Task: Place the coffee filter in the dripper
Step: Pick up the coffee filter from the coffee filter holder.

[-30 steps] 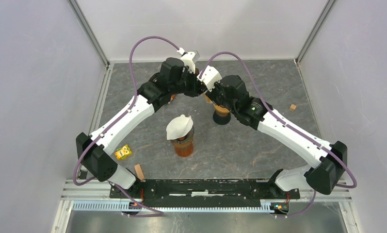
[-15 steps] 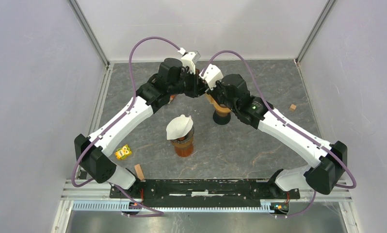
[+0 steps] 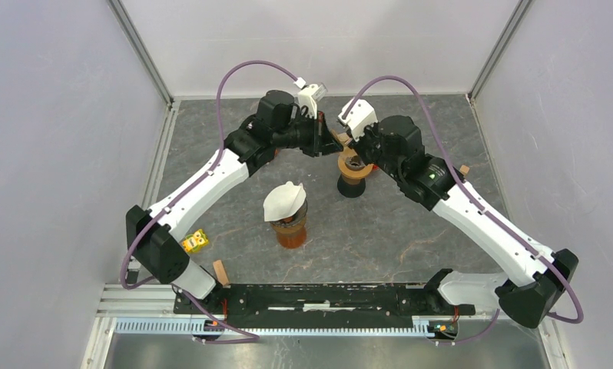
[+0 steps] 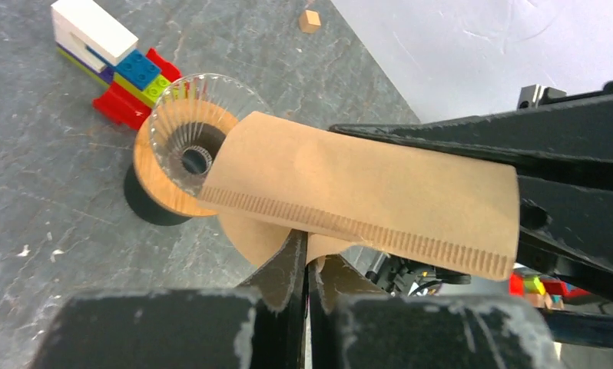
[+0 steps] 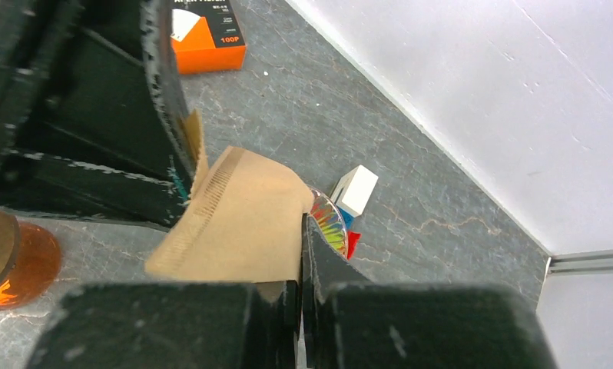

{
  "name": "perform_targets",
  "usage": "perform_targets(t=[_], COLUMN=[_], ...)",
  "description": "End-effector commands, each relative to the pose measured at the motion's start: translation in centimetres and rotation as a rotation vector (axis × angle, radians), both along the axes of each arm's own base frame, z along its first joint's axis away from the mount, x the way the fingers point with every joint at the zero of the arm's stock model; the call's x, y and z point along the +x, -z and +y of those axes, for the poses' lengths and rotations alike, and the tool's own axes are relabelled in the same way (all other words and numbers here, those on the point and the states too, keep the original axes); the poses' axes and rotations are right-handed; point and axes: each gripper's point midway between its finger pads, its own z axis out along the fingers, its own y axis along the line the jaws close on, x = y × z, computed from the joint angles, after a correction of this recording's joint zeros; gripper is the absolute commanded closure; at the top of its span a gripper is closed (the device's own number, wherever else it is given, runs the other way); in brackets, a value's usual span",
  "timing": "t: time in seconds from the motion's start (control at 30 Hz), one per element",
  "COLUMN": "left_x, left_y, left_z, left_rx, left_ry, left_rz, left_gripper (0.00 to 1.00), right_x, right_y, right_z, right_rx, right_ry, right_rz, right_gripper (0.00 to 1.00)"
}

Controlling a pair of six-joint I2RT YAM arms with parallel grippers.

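A brown paper coffee filter hangs in the air, held by both grippers just above and beside the dripper. The dripper is a clear ribbed cone in a wooden collar on a black base; in the top view it stands at the back middle. My left gripper is shut on the filter's lower edge. My right gripper is shut on the filter at another edge. In the top view both grippers, left and right, meet over the dripper's far rim, and the filter is mostly hidden.
A white filter sits on an amber vessel at the table's middle. Stacked toy bricks lie next to the dripper. An orange filter box lies behind. A yellow toy, a wooden block and a small cube lie around.
Both grippers have moved slightly to the right with the brown filter between them. The right arm has shifted slightly outward to the right.
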Motion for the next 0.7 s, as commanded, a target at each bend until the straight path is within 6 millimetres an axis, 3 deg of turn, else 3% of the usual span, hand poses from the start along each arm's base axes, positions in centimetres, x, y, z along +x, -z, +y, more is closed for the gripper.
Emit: perform_targets(t=[0.0,0.1,0.17,0.47,0.67], left_x=[0.1,1.3,1.9,1.8,0.9], left_y=[-2.4,-2.6,-2.8,-4.2,-3.7], left_z=[-2.0,-2.5,-2.6,-1.6,-1.2], left_rx=[-0.112,-0.127,-0.114,-0.084,-0.093], left_ry=[0.041,0.010,-0.002,0.010,0.029], left_rz=[0.012,0.010,-0.005,-0.127,-0.141], left_gripper=[0.89,0.67,0.59,0.35,0.29], right_x=[-0.5,-0.5,-0.3,1.8,2.9], right_y=[-2.0,-1.2,-0.8,0.3,0.4], right_z=[-0.7,-0.2,0.0,-1.2,-1.4], right_rx=[0.029,0.058,0.068,0.079,0.149], right_ry=[0.003,0.002,0.011,0.134,0.159], right_rz=[-0.038,-0.008,0.007,0.021,0.064], right_gripper=[0.98,1.00,1.00,1.00,1.00])
